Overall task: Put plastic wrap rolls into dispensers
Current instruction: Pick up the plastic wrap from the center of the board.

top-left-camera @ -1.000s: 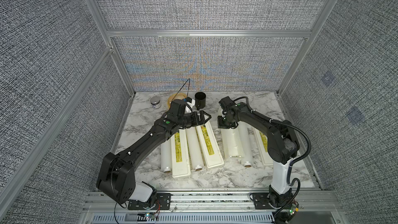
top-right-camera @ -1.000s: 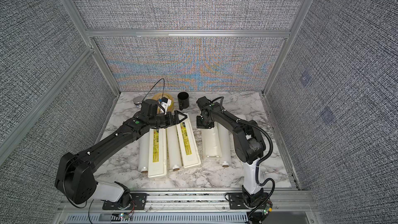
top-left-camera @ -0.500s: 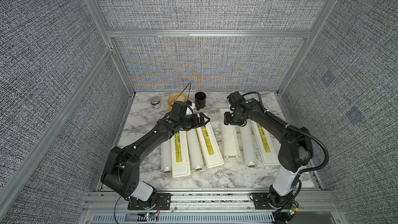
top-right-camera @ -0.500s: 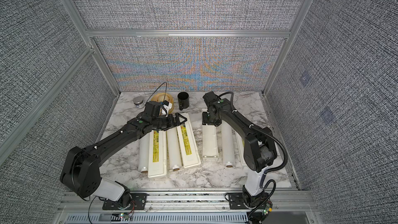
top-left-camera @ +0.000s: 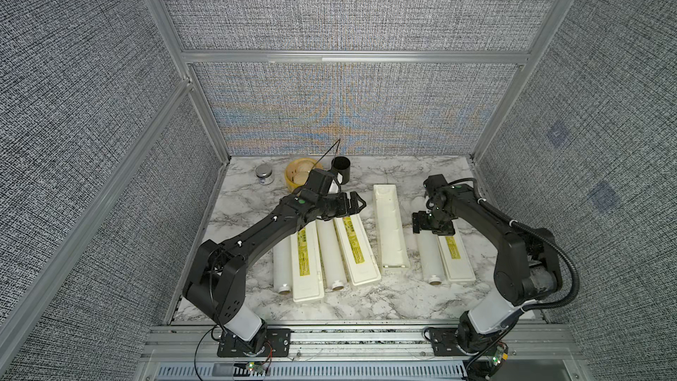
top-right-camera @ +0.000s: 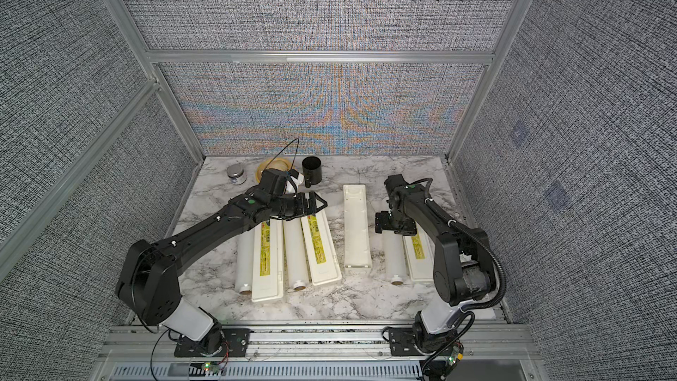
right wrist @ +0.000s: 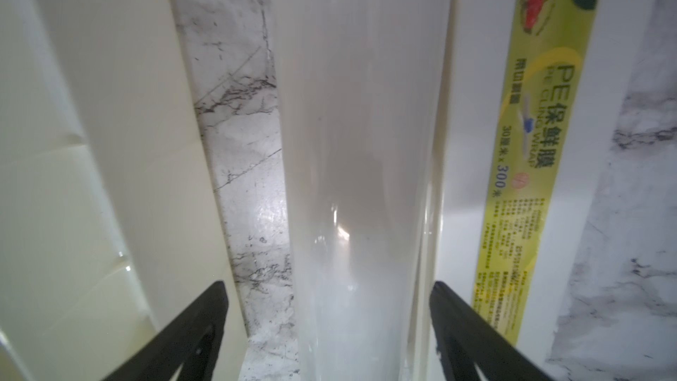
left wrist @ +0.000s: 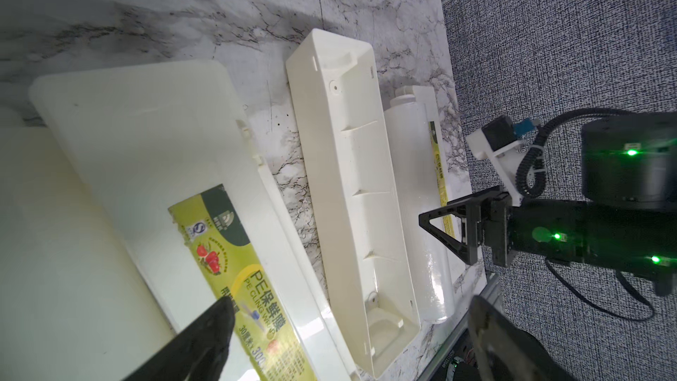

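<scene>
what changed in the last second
The right gripper opened its jaws and swung from the far end of the open dispenser to its own right, now straddling the neighbouring roll. The left gripper stayed open above the labelled dispensers; the roll under the right gripper has shifted to the right, away from the open dispenser.

- In both top views the left arm covers the far ends of two plastic wrap rolls and two closed dispensers.
- It also hides part of the steamer basket.
- The right hand masks a stretch of the third roll.
- In the right wrist view that roll's ends fall outside the picture.
- The print on the labels is too small to read in the top views.
</scene>
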